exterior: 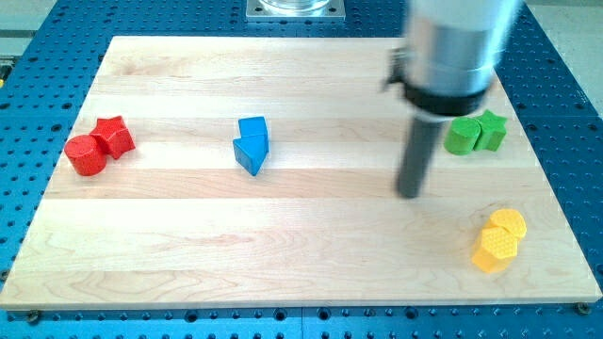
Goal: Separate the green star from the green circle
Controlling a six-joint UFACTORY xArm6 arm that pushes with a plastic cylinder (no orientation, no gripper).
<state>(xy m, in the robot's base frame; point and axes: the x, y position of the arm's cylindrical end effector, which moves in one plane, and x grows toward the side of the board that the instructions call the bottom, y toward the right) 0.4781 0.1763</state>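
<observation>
Approach step, I judge: my tip (pixel 409 194) (a bare rod, no jaws, holding nothing) sits left of and nearer than the touching pair, green circle (pixel 461 137) left, green star (pixel 490 130) right, far right. Next it must wedge between them.

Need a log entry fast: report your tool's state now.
No gripper: only my tip, holding nothing, touching no block, left of and below the green circle and green star.
</observation>
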